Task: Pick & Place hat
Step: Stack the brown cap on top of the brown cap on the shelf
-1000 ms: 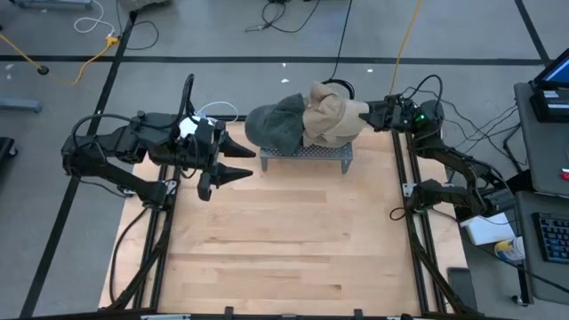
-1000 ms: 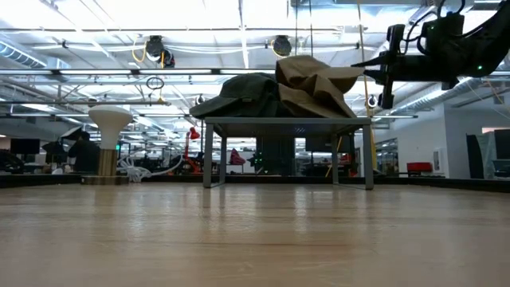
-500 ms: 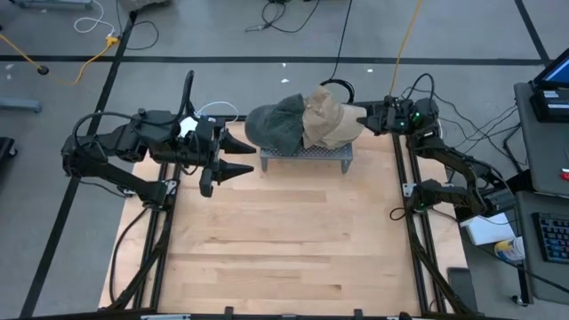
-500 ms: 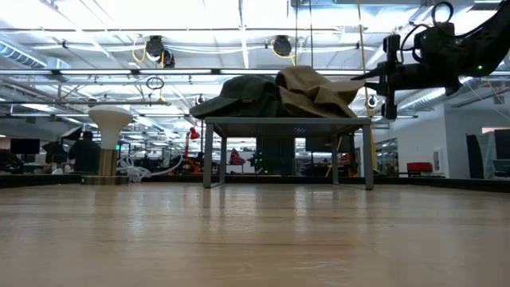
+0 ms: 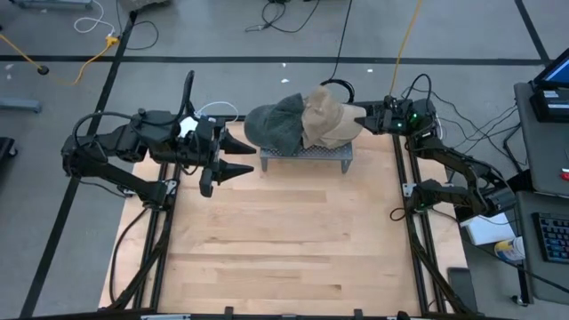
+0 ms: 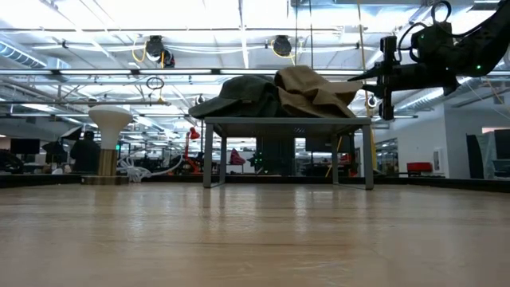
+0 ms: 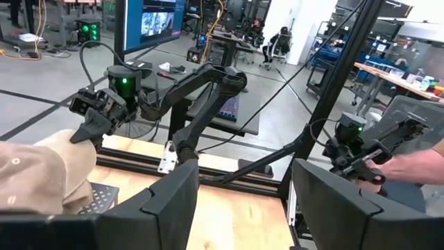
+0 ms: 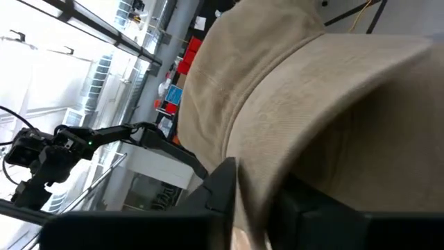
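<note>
A tan hat (image 5: 327, 120) and a dark green hat (image 5: 276, 126) lie side by side on a small grey stand (image 5: 307, 156) at the table's far edge. The tan hat's crown (image 6: 315, 89) leans against the green hat (image 6: 239, 94). My right gripper (image 5: 360, 116) is at the tan hat's right side, shut on its brim. My left gripper (image 5: 252, 162) hangs open to the left of the stand, well above the height of its top, with nothing between its fingers (image 7: 159, 208). My right gripper pinches the tan hat's brim (image 8: 258, 182) between its two fingers. It comes in level from the table's right side (image 6: 368, 77). The hat rests on the stand's top, with its crown against the green hat.
Bare wooden tabletop (image 5: 284, 231) stretches from the stand to the near edge. Black frame rails (image 5: 418, 231) run along both sides of the table. In the left wrist view a person's hand (image 7: 409, 167) holds a controller beyond the table's right side.
My right gripper has come down a little and moved slightly toward the table's left with the tan hat. The hat, held raised above the stand before, has sunk, and its crown now sits lower beside the green hat.
</note>
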Available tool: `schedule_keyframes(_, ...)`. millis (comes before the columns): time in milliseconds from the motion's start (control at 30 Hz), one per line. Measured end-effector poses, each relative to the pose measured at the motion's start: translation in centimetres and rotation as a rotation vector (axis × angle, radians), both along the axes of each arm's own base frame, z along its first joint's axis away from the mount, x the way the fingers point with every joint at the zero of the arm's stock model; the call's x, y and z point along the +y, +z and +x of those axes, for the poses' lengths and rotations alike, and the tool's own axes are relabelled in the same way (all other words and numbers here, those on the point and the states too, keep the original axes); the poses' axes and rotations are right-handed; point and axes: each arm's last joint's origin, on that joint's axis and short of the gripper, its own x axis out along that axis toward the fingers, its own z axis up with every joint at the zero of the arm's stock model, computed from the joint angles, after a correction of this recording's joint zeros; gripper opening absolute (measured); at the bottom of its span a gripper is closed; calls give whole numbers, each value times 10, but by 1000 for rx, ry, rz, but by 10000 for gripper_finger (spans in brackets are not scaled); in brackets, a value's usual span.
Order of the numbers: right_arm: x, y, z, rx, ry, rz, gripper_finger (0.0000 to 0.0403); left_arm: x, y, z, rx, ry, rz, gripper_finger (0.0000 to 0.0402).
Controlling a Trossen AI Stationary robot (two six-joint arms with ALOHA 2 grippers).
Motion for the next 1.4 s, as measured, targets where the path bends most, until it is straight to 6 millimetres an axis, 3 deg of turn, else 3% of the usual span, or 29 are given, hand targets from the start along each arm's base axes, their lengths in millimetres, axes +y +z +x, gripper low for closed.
schedule_keyframes(333, 0, 3, 0, -22, 2, 26, 179, 0, 0, 0, 1, 1, -17, 239)
schedule_keyframes(500, 0, 3, 0, -38, 2, 115, 215, 0, 0, 0, 2, 0, -23, 239)
schedule_keyframes(1033, 3, -9, -3, 45, -77, 210, 210, 0, 0, 0, 3, -5, -43, 239)
schedule_keyframes(1400, 18, 1, -13, 69, -102, 157, 210, -1, 0, 0, 4, -24, -45, 239)
